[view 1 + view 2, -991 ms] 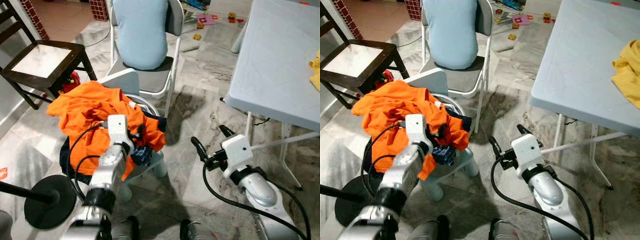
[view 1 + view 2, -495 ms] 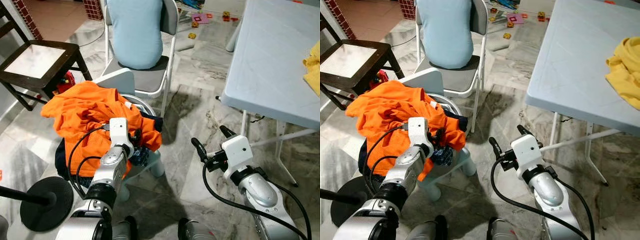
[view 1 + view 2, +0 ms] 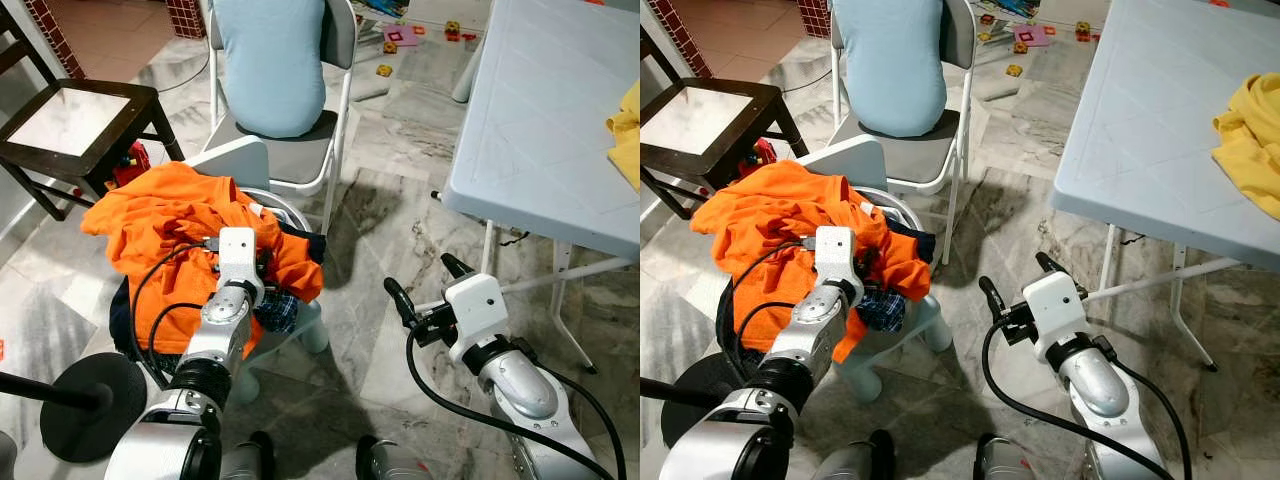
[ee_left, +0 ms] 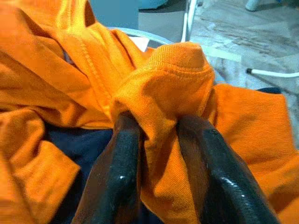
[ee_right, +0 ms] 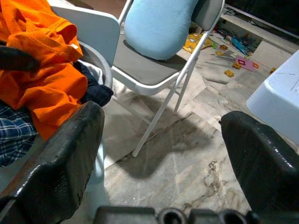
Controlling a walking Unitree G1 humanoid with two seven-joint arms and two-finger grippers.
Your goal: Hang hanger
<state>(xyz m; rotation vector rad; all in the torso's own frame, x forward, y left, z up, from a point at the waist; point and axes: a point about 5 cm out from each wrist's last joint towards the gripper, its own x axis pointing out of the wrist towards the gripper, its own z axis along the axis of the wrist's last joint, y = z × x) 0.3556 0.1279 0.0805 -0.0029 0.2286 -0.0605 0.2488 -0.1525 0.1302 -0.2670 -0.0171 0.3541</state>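
Pushed deeper since a second ago, left gripper (image 4: 159, 154) is pinching a fold of orange shirt (image 3: 170, 215) heaped on a small white chair (image 3: 240, 160). Right gripper (image 3: 425, 285) is hanging wide apart, empty, over marble floor (image 3: 390, 200). Hanger can't be made out.

i see a folding chair (image 3: 300, 160) with a pale blue cushion (image 3: 272, 60) on it, and a dark wooden stool (image 3: 75, 125) near it on the marble floor (image 3: 385, 215). a grey table (image 3: 1150, 130) carries a yellow cloth (image 3: 1250, 140). small toys (image 3: 415, 40) lie scattered beyond.
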